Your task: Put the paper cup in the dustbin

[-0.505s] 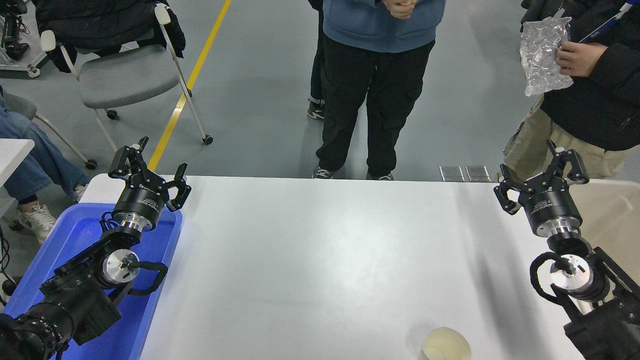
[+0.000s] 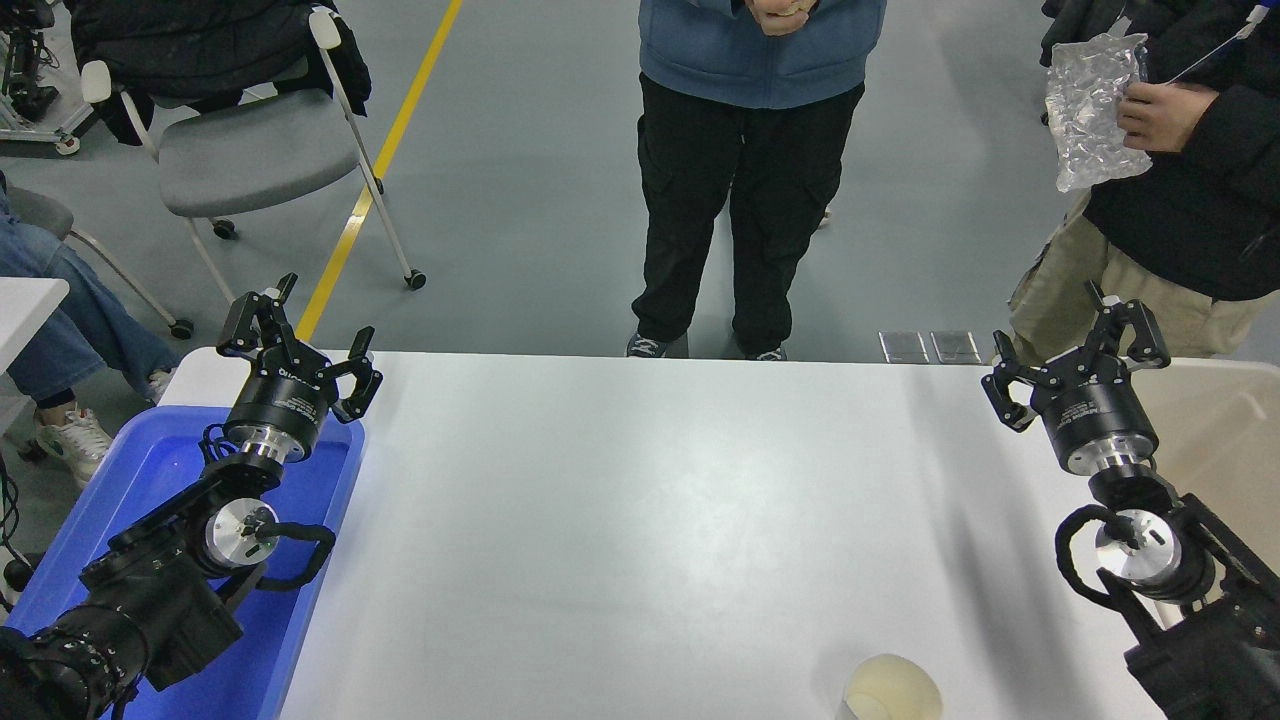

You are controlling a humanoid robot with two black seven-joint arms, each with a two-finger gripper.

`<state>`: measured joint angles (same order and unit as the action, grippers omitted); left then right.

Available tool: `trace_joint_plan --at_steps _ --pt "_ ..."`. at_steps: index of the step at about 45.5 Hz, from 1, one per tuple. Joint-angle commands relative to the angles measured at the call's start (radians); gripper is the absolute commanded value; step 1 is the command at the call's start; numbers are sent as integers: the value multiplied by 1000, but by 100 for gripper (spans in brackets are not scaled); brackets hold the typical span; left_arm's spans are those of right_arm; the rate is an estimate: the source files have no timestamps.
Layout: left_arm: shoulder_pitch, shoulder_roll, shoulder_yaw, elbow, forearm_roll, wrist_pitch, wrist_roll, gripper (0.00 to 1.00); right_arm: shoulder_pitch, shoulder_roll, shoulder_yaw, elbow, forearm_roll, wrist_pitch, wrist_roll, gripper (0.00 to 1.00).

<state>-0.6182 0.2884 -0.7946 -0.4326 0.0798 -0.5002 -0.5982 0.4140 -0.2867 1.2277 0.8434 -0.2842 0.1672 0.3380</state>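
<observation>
The paper cup [image 2: 890, 690] stands upright at the table's near edge, right of centre, its cream inside showing. The dustbin [image 2: 1225, 430] is at the right edge, beige, partly hidden behind my right arm. My right gripper [image 2: 1072, 350] is open and empty near the table's far right edge, far from the cup. My left gripper [image 2: 300, 340] is open and empty, parked over the far end of the blue tray.
A blue tray [image 2: 150, 480] lies at the table's left. A person in a blue top [image 2: 745, 180] stands at the far side. Another person at the top right holds a crinkled clear plastic bag [image 2: 1090, 105]. A grey chair [image 2: 250, 150] stands at the back left.
My right gripper has shifted slightly away and to the left. The person's hand with the plastic bag moved a little. The cup and left arm have not moved.
</observation>
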Motion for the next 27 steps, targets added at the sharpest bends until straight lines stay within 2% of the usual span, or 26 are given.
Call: trace_joint_plan --at_steps 1,18,21,27 --pt "0 0 0 0 0 0 0 100 3 -25 -74 19 -9 3 -11 99" --pt "0 0 0 0 0 0 0 100 46 -239 -260 174 -39 14 -31 99" --pt "0 0 0 0 0 0 0 100 71 -293 -293 206 -65 17 -72 99" --pt "0 0 0 0 0 0 0 100 127 -371 -341 252 -110 61 -220 99"
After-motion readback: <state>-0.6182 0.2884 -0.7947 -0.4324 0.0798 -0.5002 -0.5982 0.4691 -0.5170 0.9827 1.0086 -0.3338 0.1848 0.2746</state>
